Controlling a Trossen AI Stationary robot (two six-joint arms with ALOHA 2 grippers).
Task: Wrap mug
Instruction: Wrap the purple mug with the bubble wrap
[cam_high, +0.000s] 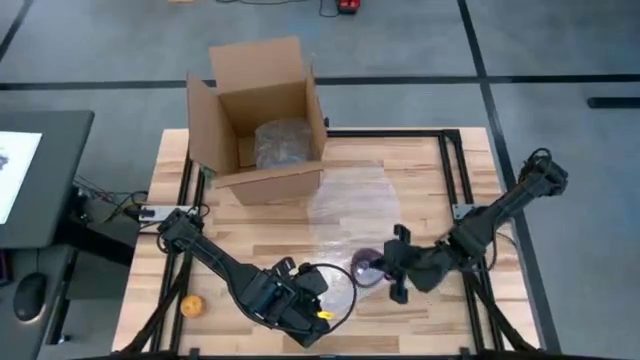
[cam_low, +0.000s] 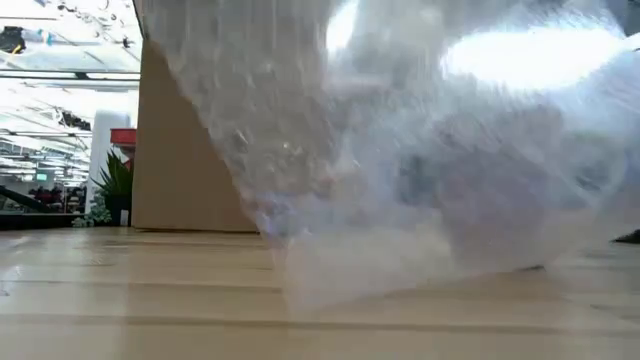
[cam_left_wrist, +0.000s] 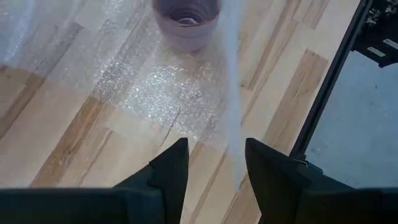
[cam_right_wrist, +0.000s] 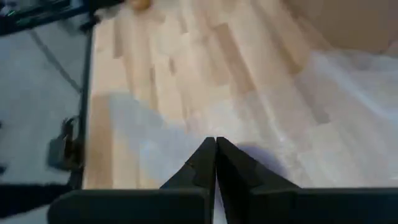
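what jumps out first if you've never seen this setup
A sheet of bubble wrap spreads across the table's middle and blankets the low view. At the near edge a purple mug lies on it between the left pincer and right pincer. An open cardboard box sits at the far left.

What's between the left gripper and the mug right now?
In the left wrist view, only bubble wrap lying mostly flat on the table sits between the left gripper and the purple mug. One raised edge of the wrap runs up between the open fingers.
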